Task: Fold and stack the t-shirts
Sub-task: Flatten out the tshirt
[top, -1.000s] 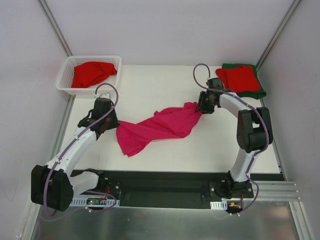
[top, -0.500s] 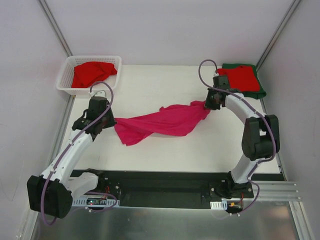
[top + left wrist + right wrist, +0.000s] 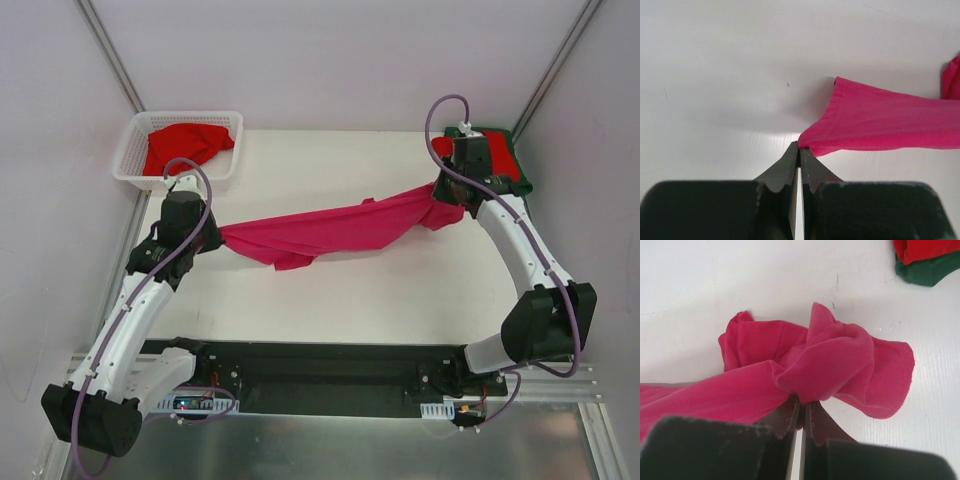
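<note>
Starting at the far left, the white basket (image 3: 135,165) sits at the back corner of the counter (image 3: 330,295) with a crumpled red shirt (image 3: 185,145) inside, same as a second ago. Next along, the left end effector (image 3: 799,150) is clenched on a hem corner of the pink shirt (image 3: 330,228), and it has swung outward and back toward the basket. Through the middle, big change: the shirt that lay slack and bunched is now drawn out into one long band across the counter, with a flap spilling toward the near edge left of centre. Over on the right, the right end effector (image 3: 801,402) is clamped on the shirt's bunched end and has travelled out beside the folded red shirt (image 3: 500,155), which lies on the dark green shirt (image 3: 520,186).
</note>
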Tool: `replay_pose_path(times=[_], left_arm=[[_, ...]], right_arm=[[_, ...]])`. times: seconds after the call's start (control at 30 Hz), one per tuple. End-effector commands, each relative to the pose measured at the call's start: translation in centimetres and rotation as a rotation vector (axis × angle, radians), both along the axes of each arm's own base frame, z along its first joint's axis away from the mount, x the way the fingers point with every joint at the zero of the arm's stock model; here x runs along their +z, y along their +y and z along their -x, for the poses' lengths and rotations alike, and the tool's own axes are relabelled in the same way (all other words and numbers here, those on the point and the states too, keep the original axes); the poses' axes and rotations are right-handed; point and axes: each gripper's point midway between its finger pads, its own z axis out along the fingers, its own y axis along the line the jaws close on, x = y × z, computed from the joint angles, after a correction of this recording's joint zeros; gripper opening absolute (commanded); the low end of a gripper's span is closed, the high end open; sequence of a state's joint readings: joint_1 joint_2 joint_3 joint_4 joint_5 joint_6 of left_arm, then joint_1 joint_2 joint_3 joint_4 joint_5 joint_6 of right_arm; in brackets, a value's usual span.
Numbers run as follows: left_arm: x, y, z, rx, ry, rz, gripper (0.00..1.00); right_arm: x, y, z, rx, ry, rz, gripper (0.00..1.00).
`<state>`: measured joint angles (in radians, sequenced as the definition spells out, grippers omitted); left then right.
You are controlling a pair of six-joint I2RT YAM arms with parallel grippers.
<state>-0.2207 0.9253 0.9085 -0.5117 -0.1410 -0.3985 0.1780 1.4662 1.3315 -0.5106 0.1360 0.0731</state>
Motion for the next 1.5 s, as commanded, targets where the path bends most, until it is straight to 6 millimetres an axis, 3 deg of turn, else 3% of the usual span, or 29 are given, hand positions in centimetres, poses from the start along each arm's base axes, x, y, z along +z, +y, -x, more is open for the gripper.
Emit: replay_pose_path(times=[0.0, 0.17, 0.27, 0.4, 0.5, 0.87, 1.17, 1.33, 1.47], left_arm=[[2.7, 1.9, 0.4, 0.051, -0.062, -0.061, 0.00], [4.8, 2.7, 1.0, 0.073, -0.113, -0.078, 0.00], [6.6, 3.2, 1.4, 0.086, -0.149, -0.087, 0.00], [9.5, 3.5, 1.8, 0.091, -0.222, -0.088, 0.00], [11.4, 3.5, 2.1, 0.085, -0.272, -0.082, 0.00], [16.7, 5.1, 4.8, 0.119, -0.425, -0.105, 0.00], [20.3, 6.2, 7.6, 0.142, -0.549, -0.108, 0.00], [22.3, 5.6, 9.5, 0.093, -0.611, -0.070, 0.00], [22.8, 4.4, 10.7, 0.019, -0.606, -0.040, 0.00]], right_arm=[[2.5, -1.8, 1.1, -0.045, -0.048, 0.046, 0.01], [4.2, -2.0, 1.6, -0.027, -0.107, 0.056, 0.01], [6.1, -2.5, 2.0, -0.032, -0.165, 0.071, 0.01], [10.2, -2.8, 2.9, -0.024, -0.271, 0.079, 0.01], [12.0, -2.3, 3.6, 0.007, -0.319, 0.058, 0.01], [19.5, -3.3, 8.5, 0.008, -0.567, 0.050, 0.01], [22.7, -3.5, 12.2, 0.037, -0.698, 0.036, 0.01], [24.2, -2.4, 14.8, 0.110, -0.717, -0.005, 0.01], [24.8, -2.0, 16.8, 0.156, -0.710, -0.012, 0.01]])
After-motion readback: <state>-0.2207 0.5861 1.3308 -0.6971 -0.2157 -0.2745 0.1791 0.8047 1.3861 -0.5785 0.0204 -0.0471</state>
